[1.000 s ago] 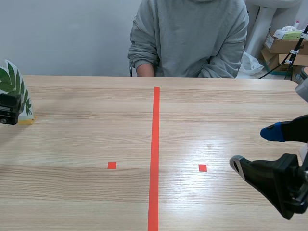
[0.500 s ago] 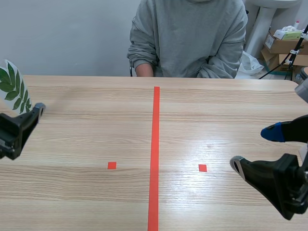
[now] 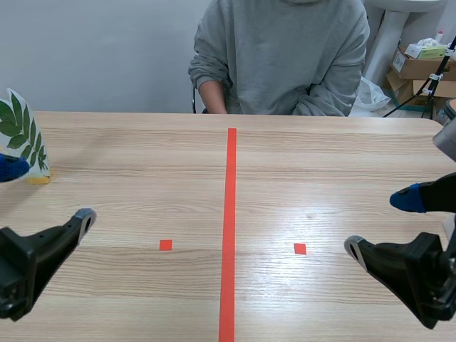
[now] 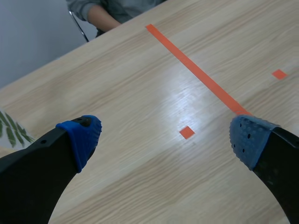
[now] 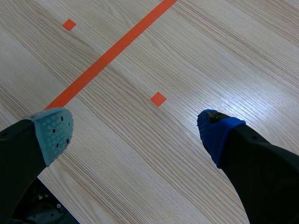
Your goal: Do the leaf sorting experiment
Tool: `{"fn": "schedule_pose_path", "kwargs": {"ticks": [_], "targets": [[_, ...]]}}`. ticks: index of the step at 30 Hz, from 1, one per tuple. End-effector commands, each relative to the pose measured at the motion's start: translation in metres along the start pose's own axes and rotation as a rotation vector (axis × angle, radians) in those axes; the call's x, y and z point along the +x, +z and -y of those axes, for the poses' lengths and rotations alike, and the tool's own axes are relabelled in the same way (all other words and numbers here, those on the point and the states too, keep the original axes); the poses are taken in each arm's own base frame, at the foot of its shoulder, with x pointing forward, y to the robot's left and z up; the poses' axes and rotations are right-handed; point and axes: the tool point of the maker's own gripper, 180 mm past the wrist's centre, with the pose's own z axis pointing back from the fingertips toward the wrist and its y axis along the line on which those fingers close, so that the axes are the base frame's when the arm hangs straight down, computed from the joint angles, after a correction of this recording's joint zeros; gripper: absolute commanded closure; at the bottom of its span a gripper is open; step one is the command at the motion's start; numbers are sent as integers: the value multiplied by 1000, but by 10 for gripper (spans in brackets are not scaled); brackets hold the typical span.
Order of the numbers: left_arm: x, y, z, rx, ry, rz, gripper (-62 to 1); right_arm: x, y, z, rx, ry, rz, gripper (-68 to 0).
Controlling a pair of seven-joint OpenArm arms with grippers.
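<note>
**Nothing gripped; leaf card (image 3: 21, 139) stood at the left edge**

The left claw (image 3: 46, 192) is held wide apart above the table (image 3: 142, 164), with only bare wood seen between its blue pads. The right claw (image 3: 380, 222) is likewise spread wide, with nothing held. The leaf card, printed with green leaves, is stood upright near the left claw's far finger. A person (image 3: 281, 57) in a grey sweatshirt is seated across the table.
</note>
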Motion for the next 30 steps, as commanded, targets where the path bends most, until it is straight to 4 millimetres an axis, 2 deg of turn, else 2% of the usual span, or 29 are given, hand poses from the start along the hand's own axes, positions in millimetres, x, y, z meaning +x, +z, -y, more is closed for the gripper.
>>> {"fn": "schedule_pose_path", "kwargs": {"ticks": [1,7,30], "targets": [[3,2,3,-9,7,9,-588,5,3,5,-7,17,12,-542],[-8,6,12,-29,37,-32,-587,6,3,5,-4,12,18,-542],[-7,5,15,-14,81,-20,-587,7,3,5,-4,11,27,-542]]}}
